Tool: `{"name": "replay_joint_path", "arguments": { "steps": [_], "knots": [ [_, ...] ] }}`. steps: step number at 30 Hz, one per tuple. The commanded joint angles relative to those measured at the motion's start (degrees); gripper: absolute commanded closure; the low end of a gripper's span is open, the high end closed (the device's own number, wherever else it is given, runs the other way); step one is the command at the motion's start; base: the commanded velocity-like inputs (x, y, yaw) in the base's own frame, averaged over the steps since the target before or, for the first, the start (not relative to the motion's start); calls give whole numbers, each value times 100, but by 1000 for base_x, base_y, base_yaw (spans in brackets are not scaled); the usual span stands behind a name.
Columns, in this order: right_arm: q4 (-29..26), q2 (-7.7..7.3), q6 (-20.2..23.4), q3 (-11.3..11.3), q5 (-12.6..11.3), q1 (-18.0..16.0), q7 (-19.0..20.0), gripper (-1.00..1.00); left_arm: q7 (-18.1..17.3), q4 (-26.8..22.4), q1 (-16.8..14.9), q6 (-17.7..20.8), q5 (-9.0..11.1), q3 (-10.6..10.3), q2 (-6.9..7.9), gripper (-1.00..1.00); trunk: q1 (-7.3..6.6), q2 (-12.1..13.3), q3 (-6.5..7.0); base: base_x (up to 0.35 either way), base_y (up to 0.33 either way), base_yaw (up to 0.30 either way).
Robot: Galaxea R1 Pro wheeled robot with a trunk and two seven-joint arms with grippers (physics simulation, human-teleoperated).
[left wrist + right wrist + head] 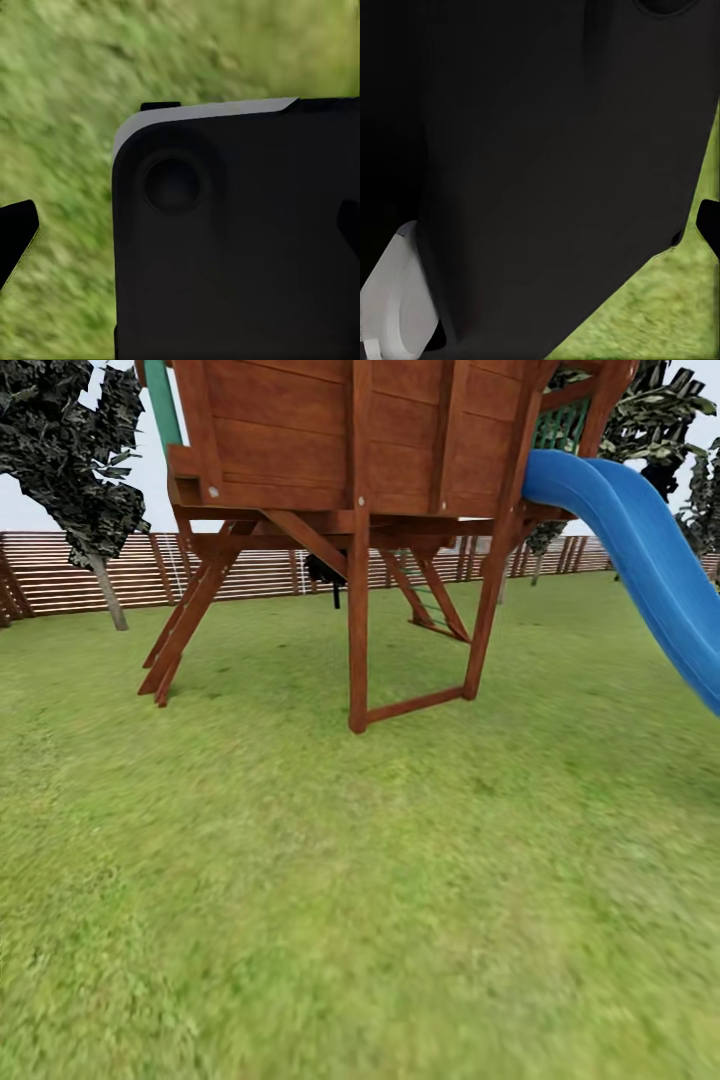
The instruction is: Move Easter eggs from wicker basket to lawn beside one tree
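Bare lawn (330, 920) is spreading out nearest, one wooden play tower (350, 490) with one blue slide (640, 560) is standing farther on, and one slatted fence (90, 565) with several leafy trees (75, 450) is closing the back; whether either gripper is clenched cannot be told.

Green lawn (360, 880), red-brown wooden playset (350, 460), blue slide (650, 560).

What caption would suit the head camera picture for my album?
Wooden play tower with a blue slide on the lawn, slatted fence and trees behind.
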Motion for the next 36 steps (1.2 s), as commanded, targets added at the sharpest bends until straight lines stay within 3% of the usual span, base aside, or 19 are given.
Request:
{"name": "replay_joint_path", "arguments": {
  "steps": [1,18,36],
  "knots": [
    [-6,-1,-2,1,4,1,-1,-100,-2,5,-3,-17,-6,-6,1,-100,3,-2,-4,334,0,150],
    [-6,-5,-2,-5,2,1,-1,-100,-2,5,-3,-19,-12,-32,1,-100,3,-2,-4,334,0,84],
    [-6,-2,-2,1,3,1,-1,-100,-2,5,-3,-19,-13,-38,1,-100,3,-2,-4,334,0,208]
  ]
}}
